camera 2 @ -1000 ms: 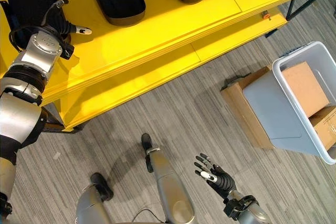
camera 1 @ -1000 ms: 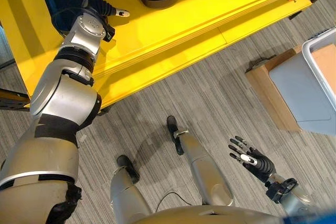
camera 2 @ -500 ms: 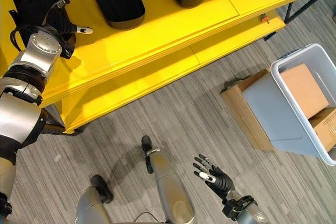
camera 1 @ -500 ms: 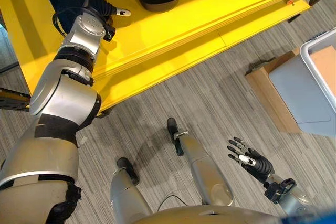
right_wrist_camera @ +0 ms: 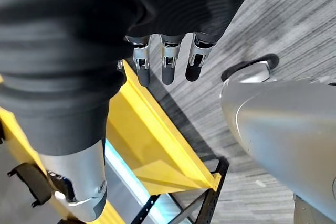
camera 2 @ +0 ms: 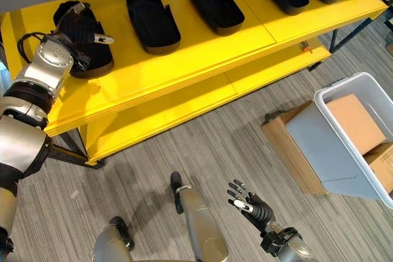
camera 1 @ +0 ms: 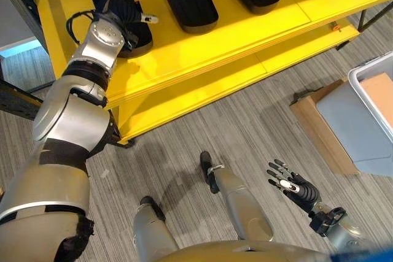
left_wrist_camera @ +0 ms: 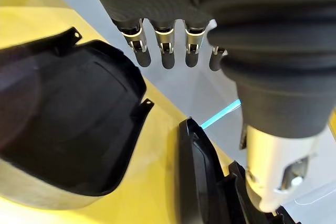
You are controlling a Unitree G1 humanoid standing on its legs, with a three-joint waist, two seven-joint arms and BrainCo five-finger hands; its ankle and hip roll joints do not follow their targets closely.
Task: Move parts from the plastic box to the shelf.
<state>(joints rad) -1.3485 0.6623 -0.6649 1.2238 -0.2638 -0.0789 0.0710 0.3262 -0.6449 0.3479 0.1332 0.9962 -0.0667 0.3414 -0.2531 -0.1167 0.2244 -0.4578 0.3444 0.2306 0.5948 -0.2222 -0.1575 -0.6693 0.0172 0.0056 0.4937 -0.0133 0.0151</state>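
Right eye view: our left hand [camera 2: 86, 32] hovers open-fingered over a part [camera 2: 83, 38] at the shelf's [camera 2: 202, 47] left end.
Parts look stiff, light, thin-walled; we'd grip a rim. Left wrist view shows the hollow inside. At right, our right hand [camera 2: 249, 204] hangs spread above the floor, well apart from the box [camera 2: 350, 145].
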